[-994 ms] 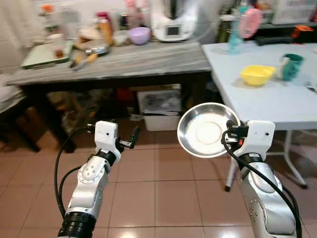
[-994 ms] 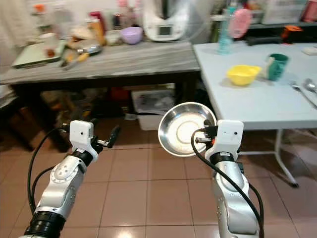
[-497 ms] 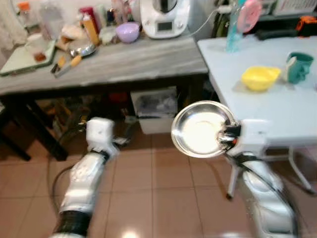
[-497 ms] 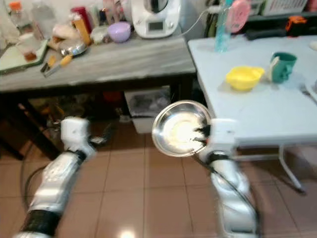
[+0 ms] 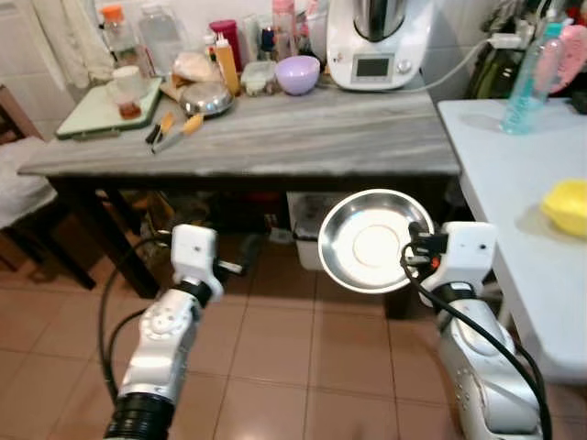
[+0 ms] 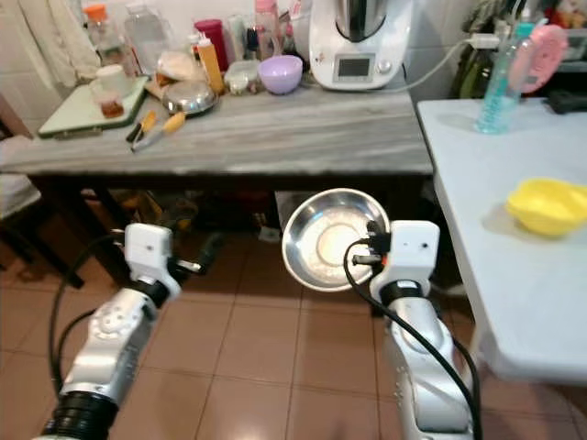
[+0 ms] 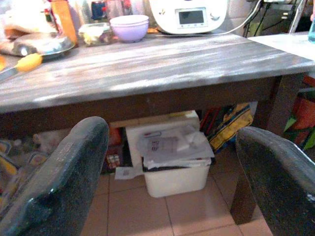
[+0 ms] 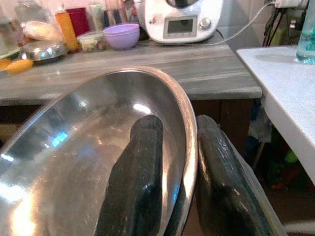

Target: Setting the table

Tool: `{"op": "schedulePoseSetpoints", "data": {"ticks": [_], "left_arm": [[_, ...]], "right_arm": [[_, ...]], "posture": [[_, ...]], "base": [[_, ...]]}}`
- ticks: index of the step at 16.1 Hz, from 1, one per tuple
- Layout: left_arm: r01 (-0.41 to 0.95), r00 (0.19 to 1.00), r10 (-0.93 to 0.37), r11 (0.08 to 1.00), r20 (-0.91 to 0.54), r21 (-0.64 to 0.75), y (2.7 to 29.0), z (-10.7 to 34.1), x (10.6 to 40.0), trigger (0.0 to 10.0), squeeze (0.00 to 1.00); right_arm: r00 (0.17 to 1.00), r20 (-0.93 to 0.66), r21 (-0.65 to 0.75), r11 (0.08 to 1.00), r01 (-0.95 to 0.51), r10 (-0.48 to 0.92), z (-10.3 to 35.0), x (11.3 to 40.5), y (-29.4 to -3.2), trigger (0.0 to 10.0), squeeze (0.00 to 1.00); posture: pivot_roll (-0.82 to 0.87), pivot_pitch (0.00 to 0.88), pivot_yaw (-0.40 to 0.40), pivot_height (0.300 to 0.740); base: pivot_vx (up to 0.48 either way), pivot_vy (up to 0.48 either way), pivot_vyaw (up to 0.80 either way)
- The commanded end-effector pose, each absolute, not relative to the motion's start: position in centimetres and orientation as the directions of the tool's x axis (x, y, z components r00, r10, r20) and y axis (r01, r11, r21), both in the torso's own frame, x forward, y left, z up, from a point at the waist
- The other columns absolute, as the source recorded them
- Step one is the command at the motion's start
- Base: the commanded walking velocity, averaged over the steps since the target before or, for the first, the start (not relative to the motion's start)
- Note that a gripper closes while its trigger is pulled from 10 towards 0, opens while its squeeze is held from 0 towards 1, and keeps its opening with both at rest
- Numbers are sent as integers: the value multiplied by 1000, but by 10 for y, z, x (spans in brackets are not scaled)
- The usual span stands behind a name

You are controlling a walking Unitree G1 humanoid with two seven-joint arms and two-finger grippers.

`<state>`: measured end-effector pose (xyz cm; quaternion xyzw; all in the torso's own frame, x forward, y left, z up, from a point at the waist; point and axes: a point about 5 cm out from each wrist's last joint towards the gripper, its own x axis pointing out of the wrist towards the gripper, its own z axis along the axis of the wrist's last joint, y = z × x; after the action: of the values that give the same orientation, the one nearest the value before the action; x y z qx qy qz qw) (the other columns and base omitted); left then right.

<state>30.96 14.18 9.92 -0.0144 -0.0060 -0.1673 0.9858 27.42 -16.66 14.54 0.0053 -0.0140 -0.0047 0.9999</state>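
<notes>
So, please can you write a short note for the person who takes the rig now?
Right tool: shut on the rim of the steel plate, held tilted above the floor.
Left tool: open, holding nothing.
Yellow bowl is set on the white table, to the robot's right. Grey counter is straight ahead.
Done: plate picked up.
Left: probably carry the plate to the grey counter and set it down.

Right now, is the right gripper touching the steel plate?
Touching. In the right wrist view, the right gripper pinches the steel plate by its rim: one black finger lies inside the dish, the other against its outer side.
</notes>
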Motion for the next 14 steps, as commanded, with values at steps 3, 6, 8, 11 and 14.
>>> {"op": "schedulePoseSetpoints", "data": {"ticks": [3, 6, 8, 11, 14], "left_arm": [[333, 943, -332, 943, 31, -12, 142, 105, 312, 10000, 0], [331, 943, -330, 944, 41, -11, 144, 108, 309, 10000, 0], [316, 948, -315, 949, 46, -6, 151, 109, 301, 10000, 0], [297, 955, -297, 955, 23, -1, 160, 103, 290, 10000, 0], [288, 958, -288, 958, 3, 10, 165, 98, 281, 10000, 0]], "right_arm": [[999, 51, 10, 1000, 13, -14, 149, 274, -167, 10000, 0], [998, 69, -1, 1000, 13, -13, 155, 272, -169, 10000, 0], [997, 75, -28, 1000, 10, -8, 156, 264, -169, 10000, 0], [998, 63, -40, 999, 27, -24, 151, 258, -173, 10000, 0], [997, 65, -51, 998, 36, -33, 151, 254, -175, 10000, 0]], "posture": [[-127, 0, 97, 740], [-124, 0, 95, 740], [-122, 0, 94, 740], [-121, 0, 96, 740], [-123, 0, 94, 740]], "base": [[447, 0, 279], [449, 0, 0], [442, 0, 0], [439, 0, 0], [432, 0, 0]]}}
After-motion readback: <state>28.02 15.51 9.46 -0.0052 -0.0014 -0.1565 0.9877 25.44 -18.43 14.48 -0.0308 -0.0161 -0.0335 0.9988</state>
